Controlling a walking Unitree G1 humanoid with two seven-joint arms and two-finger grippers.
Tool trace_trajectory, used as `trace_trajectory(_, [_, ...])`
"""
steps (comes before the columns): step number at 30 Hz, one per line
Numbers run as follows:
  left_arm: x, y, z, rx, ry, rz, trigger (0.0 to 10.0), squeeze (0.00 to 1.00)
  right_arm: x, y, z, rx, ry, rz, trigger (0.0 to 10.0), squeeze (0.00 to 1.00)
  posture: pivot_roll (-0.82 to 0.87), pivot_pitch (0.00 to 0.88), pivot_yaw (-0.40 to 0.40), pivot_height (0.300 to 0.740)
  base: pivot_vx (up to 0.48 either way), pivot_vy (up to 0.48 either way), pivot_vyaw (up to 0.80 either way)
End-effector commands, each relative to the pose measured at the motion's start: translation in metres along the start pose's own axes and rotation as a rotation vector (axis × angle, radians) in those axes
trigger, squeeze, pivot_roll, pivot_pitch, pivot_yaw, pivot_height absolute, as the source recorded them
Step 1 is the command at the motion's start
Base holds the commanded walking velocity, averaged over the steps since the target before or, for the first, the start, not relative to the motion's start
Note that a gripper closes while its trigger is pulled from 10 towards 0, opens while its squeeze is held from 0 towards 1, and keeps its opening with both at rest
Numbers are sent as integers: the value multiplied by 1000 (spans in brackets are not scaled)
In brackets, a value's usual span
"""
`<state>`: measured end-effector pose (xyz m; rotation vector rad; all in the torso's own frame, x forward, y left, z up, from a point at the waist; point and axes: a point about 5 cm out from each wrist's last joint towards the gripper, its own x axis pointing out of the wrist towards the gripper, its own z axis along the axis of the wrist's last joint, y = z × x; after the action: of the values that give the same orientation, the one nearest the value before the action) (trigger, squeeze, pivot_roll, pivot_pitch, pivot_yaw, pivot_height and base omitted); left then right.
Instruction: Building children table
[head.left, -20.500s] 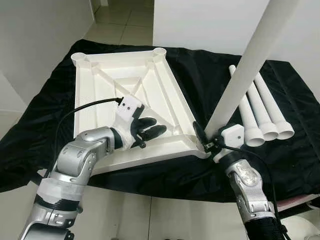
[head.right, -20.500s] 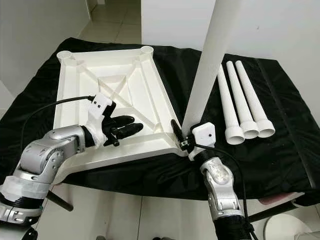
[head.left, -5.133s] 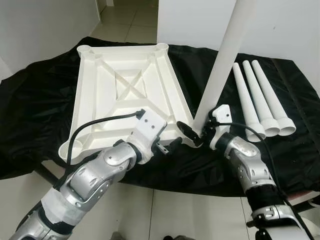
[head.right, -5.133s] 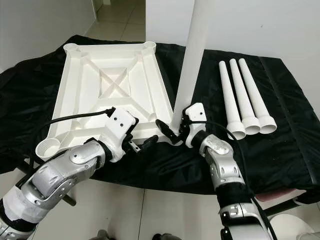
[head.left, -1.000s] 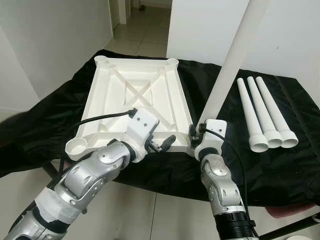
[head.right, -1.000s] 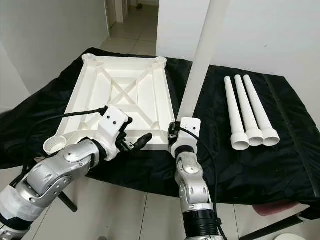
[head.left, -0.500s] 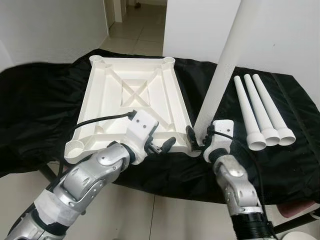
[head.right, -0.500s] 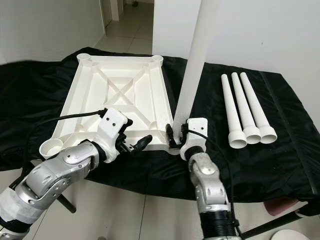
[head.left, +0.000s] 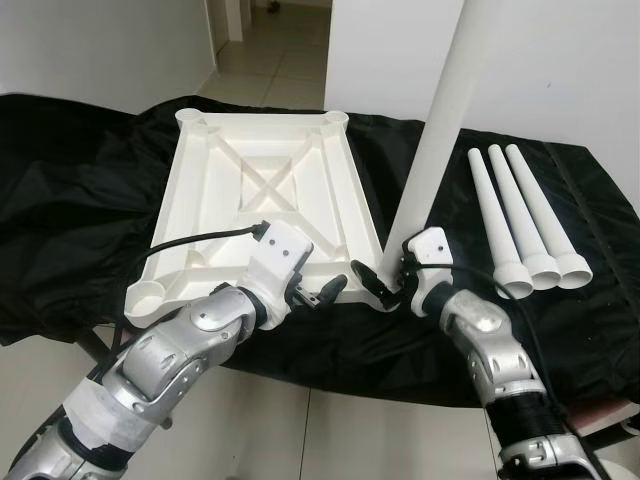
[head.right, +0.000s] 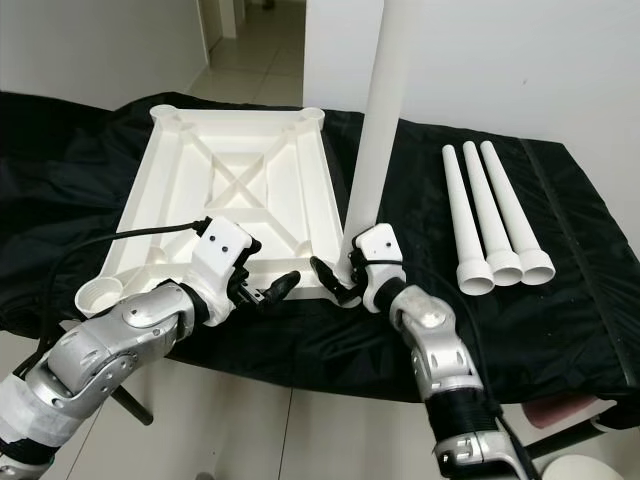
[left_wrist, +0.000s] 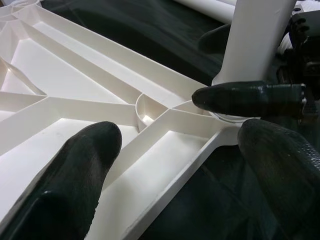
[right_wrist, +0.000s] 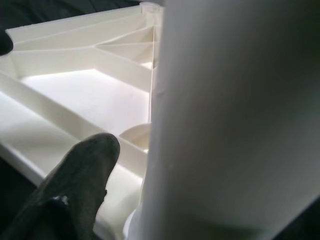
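Because the tall white table leg (head.left: 432, 150) looks light, stiff and top-heavy in the upturned tabletop (head.left: 262, 200)'s corner socket, the right gripper (head.left: 385, 285), fingers open around its base, is best kept there, while the left gripper (head.left: 322, 291) hovers spread and empty over the near rim.

Both arms are brushed silver metal, built of rounded segments with ribbed black collars at the joints. The left hand (head.left: 325, 292) ends in two long, matte black fingers (left_wrist: 75, 170) with blunt tips; a white, boxy wrist housing with small dark screw holes sits behind it, fed by a black cable. The right hand (head.left: 378, 283) carries the same white housing and cable.
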<state>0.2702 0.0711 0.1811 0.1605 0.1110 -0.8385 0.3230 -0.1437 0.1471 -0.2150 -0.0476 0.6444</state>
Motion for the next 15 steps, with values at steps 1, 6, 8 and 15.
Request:
trace_trajectory(1, [-3, -11, 2, 0, 4, -242, 10000, 0, 3, 4, -3, -3, 13, 40, 10000, 0, 28, 52, -19, 740, 0, 0, 0])
trace_trajectory(6, [-4, -8, 2, 13, 6, -217, 10000, 0, -2, -8, -11, 1, 47, 54, 0, 0, 39, 45, -35, 740, 0, 0, 0])
trace_trajectory(8, [-4, -8, 2, 14, 5, -213, 10000, 0, -3, -9, -12, 9, 55, 44, 0, 0, 41, 40, -38, 740, 0, 0, 0])
trace_trajectory(15, [-4, -8, 1, 20, 5, -206, 10000, 0, -9, -6, -19, 63, 66, -17, 0, 0, 43, 28, -44, 740, 0, 0, 0])
